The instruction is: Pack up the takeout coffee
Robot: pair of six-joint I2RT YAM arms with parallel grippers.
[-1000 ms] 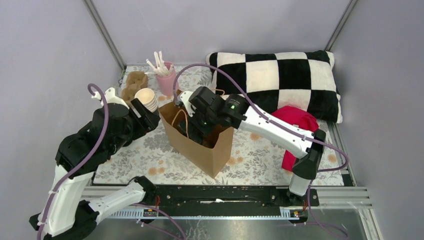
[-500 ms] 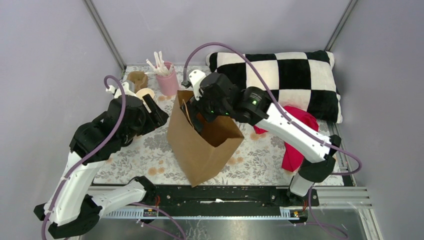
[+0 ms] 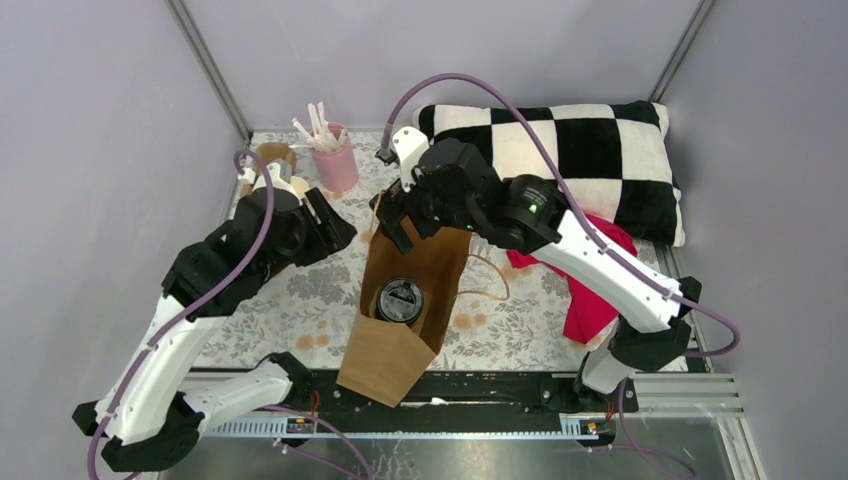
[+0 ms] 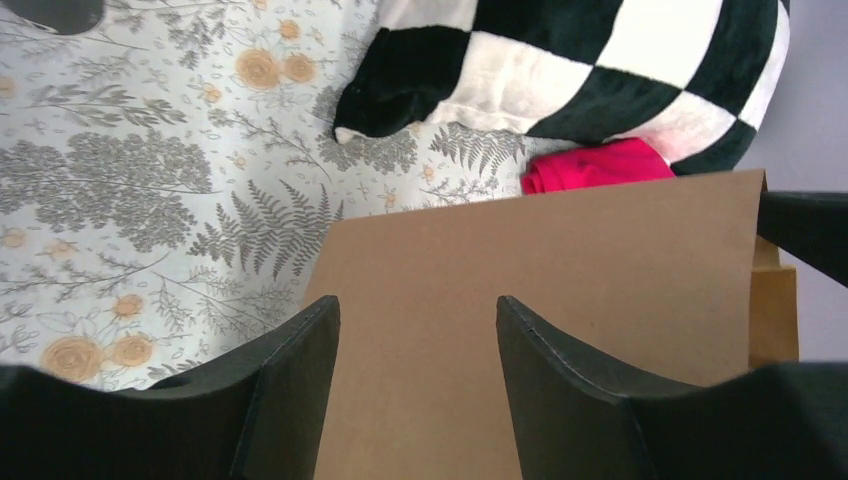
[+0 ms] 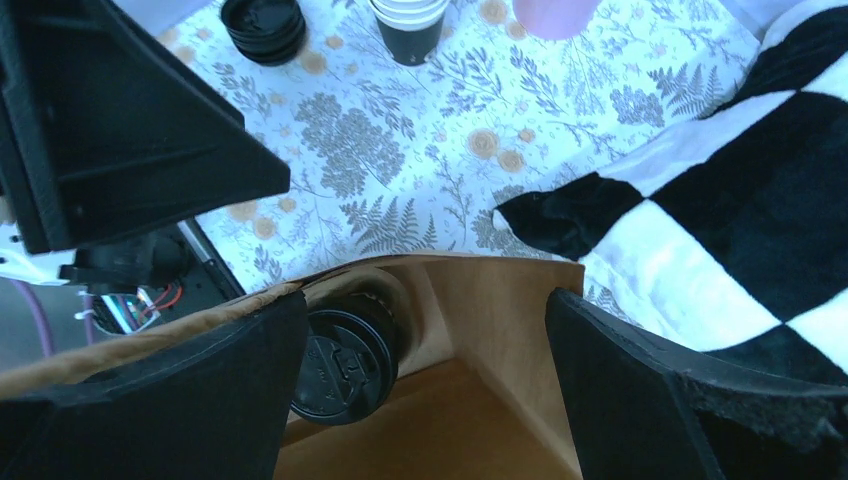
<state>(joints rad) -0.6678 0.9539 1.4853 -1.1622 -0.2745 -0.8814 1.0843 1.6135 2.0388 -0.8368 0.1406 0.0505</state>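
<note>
Right jaws point(image 5: 428, 300) are released and spread wide across the mouth of the paper bag point(image 3: 385, 365), with nothing clamped between them. I can't tell if the fingers press the bag walls. My read is that I keep them there to hold the mouth open and steady the bag.

The takeout coffee point(image 3: 399, 299) is inside the bag, low down against one wall, its lid facing the opening.

Left jaws point(image 4: 418, 305) are released too and empty. They point at the bag's flat brown side from just beside it, and no contact shows. Likely that's a brace so the bag doesn't swing away.

The bag looks tilted, not square on the desk point(image 3: 300, 300). I can't tell if its base rests there.

Behind the bag on the right arm's side are the checkered pillow point(image 3: 560, 150) and red cloth point(image 3: 600, 240). Behind it on the left arm's side are the cup stack point(image 5: 410, 20) and loose lids point(image 5: 263, 25).

Judgement: with the coffee in the bag, packing is mostly done.
</note>
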